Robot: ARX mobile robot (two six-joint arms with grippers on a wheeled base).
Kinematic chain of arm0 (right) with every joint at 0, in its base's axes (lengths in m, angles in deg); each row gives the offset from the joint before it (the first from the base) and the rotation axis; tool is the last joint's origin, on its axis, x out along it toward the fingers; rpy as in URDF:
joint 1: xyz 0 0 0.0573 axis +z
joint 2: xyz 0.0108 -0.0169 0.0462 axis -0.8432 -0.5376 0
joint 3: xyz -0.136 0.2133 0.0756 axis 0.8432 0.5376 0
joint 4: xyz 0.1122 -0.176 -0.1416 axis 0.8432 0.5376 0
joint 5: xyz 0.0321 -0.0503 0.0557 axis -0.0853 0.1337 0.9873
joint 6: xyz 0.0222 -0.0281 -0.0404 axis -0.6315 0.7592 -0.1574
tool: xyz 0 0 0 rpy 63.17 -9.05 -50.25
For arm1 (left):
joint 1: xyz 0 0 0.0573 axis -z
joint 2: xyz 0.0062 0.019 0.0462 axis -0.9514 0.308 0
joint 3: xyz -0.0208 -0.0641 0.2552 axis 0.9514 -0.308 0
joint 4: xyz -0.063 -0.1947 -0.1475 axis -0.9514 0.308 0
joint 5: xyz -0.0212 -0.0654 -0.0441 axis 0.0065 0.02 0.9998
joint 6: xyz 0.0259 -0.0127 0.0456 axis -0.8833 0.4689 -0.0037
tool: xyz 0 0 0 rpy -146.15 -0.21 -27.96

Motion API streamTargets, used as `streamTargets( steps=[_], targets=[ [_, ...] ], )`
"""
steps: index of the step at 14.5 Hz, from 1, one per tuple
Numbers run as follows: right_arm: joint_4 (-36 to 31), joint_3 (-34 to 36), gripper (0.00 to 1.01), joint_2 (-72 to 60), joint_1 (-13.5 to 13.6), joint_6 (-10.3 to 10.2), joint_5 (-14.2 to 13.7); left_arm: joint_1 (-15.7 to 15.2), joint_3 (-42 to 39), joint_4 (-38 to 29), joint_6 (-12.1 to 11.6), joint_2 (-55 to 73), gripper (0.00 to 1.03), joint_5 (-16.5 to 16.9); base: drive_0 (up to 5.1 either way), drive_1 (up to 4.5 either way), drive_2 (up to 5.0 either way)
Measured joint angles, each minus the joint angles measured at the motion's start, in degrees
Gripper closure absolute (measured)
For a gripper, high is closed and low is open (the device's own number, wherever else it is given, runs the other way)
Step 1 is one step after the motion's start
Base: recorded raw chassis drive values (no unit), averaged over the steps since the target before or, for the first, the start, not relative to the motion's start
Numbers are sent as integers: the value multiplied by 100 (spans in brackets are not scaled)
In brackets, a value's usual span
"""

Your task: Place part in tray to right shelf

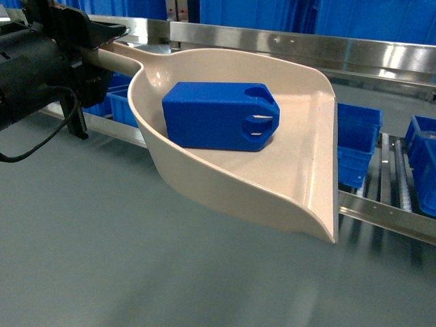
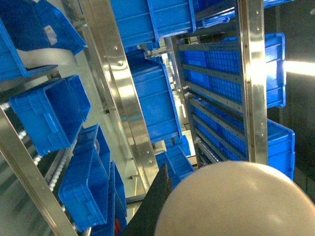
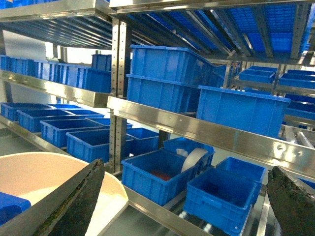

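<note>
Head view: part (blue) in tray

Even, diffuse overhead light is recorded in the head view; the tray shows soft sheen and the part is rendered sharply, with a soft shadow cast beneath it. The grey floor in the foreground is smeared by blur. In the left wrist view, strong glare is seen on the steel rail, a blown-out patch lies at the right edge, and the near beige surface is defocused. In the right wrist view, bright backlight is admitted between the shelf uprights, and the near dark claw fingers are blurred
</note>
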Motion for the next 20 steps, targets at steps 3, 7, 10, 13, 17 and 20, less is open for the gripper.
streamTargets(
  steps=[3, 7, 10, 13, 17, 20],
  targets=[
    [0, 0, 3, 2, 0, 0, 0, 0, 0, -2, 2, 0, 91, -4, -156, -156, -156],
    [2, 0, 3, 2, 0, 0, 0, 4, 0, 0, 0, 0, 91, 0, -160, -160, -160],
    [2, 0, 3, 2, 0, 0, 0, 4, 0, 0, 0, 0, 91, 0, -158, -158, -158],
    [2, 0, 3, 2, 0, 0, 0, 24, 0, 0, 0, 0, 91, 2, -153, -153, -153],
    [2, 0, 3, 0, 0, 0, 0, 9, 0, 0, 0, 0, 91, -2, -164, -164, -164],
    [2, 0, 3, 2, 0, 0, 0, 9, 0, 0, 0, 0, 91, -4, -174, -174, -174]
  ],
)
